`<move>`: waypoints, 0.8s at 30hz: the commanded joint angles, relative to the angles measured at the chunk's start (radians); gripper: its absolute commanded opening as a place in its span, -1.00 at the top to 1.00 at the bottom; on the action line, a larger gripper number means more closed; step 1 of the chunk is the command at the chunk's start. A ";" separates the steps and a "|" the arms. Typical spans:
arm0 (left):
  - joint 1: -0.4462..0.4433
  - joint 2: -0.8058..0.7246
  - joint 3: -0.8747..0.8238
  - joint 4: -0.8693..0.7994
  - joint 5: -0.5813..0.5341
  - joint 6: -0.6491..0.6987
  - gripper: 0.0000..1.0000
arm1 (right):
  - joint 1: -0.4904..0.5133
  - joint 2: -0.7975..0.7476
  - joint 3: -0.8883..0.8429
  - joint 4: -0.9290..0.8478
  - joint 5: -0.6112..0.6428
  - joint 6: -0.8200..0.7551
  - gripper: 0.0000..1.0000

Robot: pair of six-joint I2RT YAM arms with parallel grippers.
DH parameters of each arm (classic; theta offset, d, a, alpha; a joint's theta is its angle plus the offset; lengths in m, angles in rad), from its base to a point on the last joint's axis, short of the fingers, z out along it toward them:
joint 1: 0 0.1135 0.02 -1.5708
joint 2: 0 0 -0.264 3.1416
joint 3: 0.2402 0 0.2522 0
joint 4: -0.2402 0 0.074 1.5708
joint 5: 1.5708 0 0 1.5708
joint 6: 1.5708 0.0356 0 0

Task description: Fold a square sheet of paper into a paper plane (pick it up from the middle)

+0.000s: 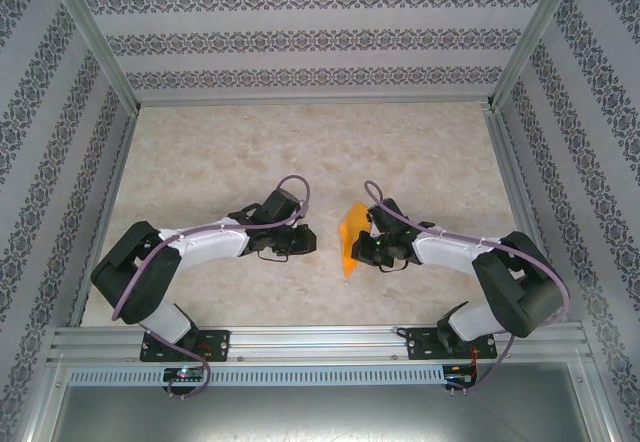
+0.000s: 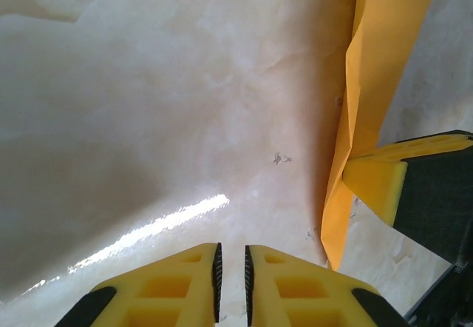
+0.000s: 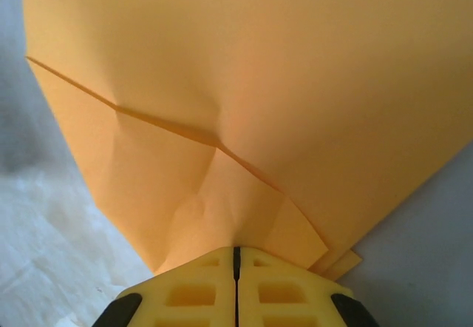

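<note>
The orange sheet of paper (image 1: 351, 234) is folded into overlapping layers with creases and stands on edge off the table between the two arms. My right gripper (image 1: 362, 249) is shut on its lower folded corner; in the right wrist view the pads (image 3: 237, 253) meet on the paper (image 3: 244, 98). My left gripper (image 1: 304, 244) sits just left of the paper and apart from it. Its fingertips (image 2: 231, 251) stand a narrow gap apart with nothing between them. In the left wrist view the paper (image 2: 380, 75) hangs at the right, above a yellow finger of the right gripper (image 2: 377, 183).
The beige marbled table (image 1: 300, 152) has patterned walls on three sides and a metal rail (image 1: 320, 340) at the near edge. Open table lies behind both grippers.
</note>
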State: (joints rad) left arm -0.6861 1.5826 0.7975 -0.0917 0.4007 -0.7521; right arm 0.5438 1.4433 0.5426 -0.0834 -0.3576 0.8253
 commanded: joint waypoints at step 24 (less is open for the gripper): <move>-0.112 0.282 0.163 0.336 0.059 -0.175 0.38 | -0.151 0.043 -0.235 0.363 -0.172 0.084 0.96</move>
State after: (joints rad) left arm -0.7845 1.8526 0.9245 0.1783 0.4320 -0.9142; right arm 0.4030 1.4582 0.3420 0.3313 -0.5648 0.9146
